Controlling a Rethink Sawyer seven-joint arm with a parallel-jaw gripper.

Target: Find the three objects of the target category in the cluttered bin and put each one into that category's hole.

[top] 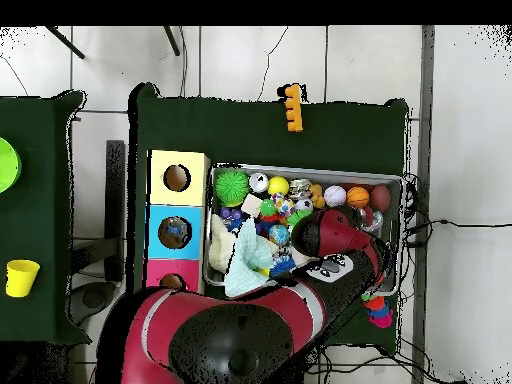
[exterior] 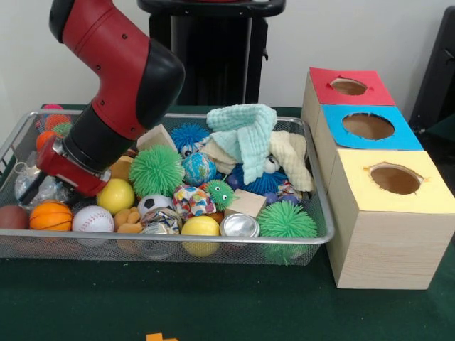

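Green table (exterior: 234,305) | both views: orange block (top: 292,108) | front: bin (exterior: 213,245) mesh

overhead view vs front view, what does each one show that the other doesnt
Only overhead: a yellow cup and green disc on a side table, and something inside the blue box's hole.
Only front: the silver can and baseball in clear detail, and the boxes' wooden sides.
Both: the bin, arm, green spiky balls and pale green cloth.
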